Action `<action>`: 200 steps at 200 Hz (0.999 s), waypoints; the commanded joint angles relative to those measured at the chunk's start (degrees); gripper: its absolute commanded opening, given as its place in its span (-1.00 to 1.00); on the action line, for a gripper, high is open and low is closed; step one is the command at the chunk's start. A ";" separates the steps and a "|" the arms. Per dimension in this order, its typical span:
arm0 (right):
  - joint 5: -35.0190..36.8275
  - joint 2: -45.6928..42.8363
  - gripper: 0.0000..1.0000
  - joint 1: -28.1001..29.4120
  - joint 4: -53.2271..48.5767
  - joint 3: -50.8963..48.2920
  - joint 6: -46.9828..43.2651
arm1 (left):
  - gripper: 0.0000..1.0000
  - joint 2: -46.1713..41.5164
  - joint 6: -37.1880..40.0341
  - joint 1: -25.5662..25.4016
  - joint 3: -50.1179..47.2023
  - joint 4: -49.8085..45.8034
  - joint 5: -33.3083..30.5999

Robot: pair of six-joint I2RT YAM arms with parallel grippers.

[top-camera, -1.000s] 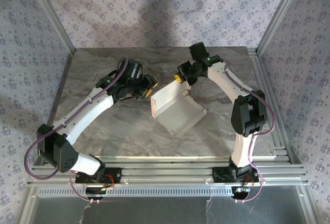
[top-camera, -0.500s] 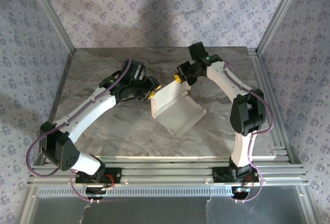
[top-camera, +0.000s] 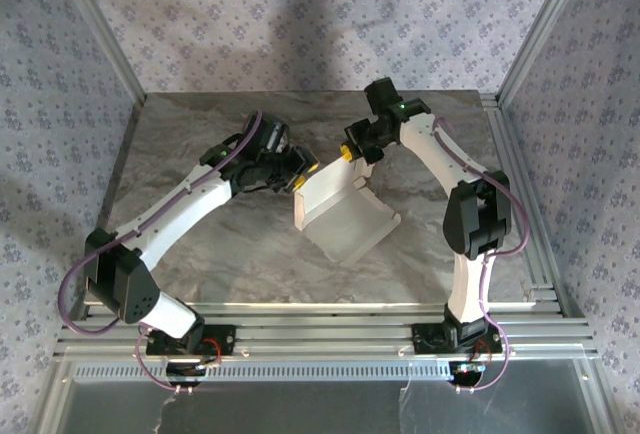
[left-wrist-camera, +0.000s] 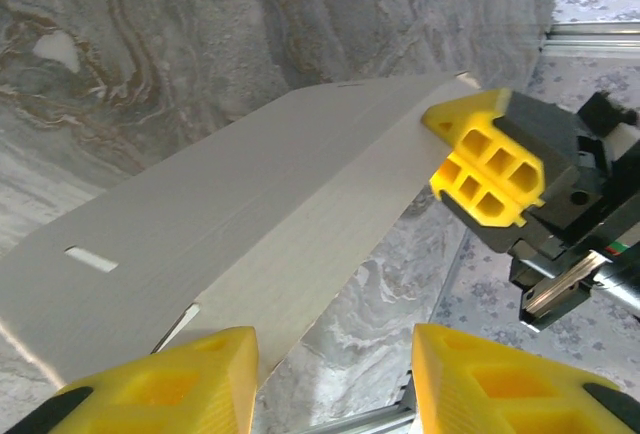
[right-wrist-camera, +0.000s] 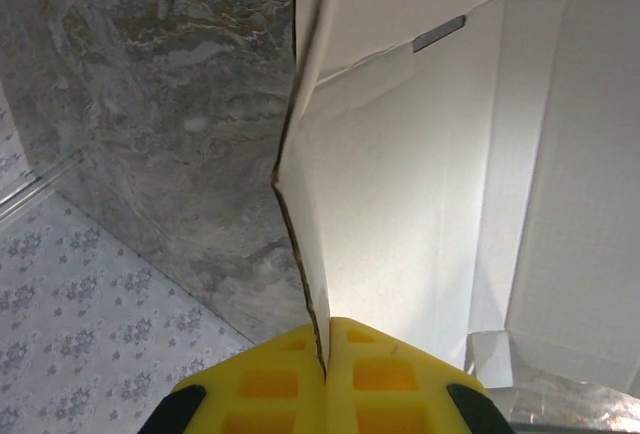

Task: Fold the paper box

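Note:
The paper box is a white cardboard sheet, partly folded, lying mid-table with its back wall raised. My right gripper is shut on the top edge of that raised wall; in the right wrist view the cardboard edge runs straight into the closed yellow jaws. My left gripper stands open at the wall's left end. In the left wrist view the slotted panel slopes over the left finger, with bare table between the fingers. The right gripper's yellow fingers pinch the panel's far corner.
The grey marbled tabletop has free room left and in front of the box. Aluminium rails border the right side and the near edge. Patterned walls close in the back and both sides.
My left arm has moved only slightly to the right, its open gripper already beside the box's raised wall. The right gripper has kept its grip in place.

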 commanded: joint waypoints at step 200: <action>7.98 3.12 -1.00 -0.61 -25.88 13.50 8.42 | -0.12 -2.76 5.26 1.14 8.14 -9.93 4.20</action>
